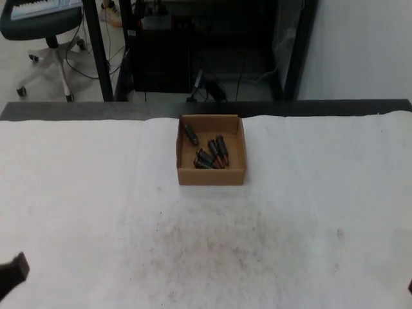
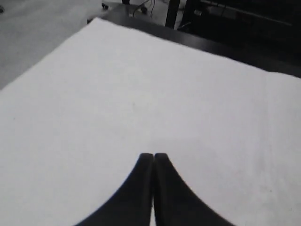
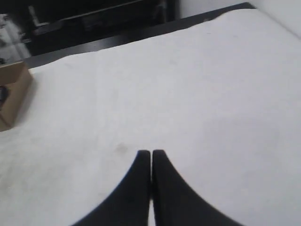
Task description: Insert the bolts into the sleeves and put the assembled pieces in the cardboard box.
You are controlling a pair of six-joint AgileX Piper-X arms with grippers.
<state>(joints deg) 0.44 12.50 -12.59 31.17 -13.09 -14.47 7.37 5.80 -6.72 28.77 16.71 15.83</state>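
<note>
Assembled pieces (image 1: pixel 212 154) lie inside the cardboard box (image 1: pixel 212 175), which sits on the white cloth (image 1: pixel 96 206) near the far middle of the bench (one piece lies apart from the others, by the box's far left corner). Left gripper (image 2: pixel 153 157) hangs over the cloth with its fingers pressed together, holding nothing. Right gripper (image 3: pixel 151 154) looks the same, well away from the box.

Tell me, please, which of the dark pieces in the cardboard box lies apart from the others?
The piece in the cardboard box's far left corner: it lies alone by the left wall, while the other pieces bunch together near the middle.
</note>
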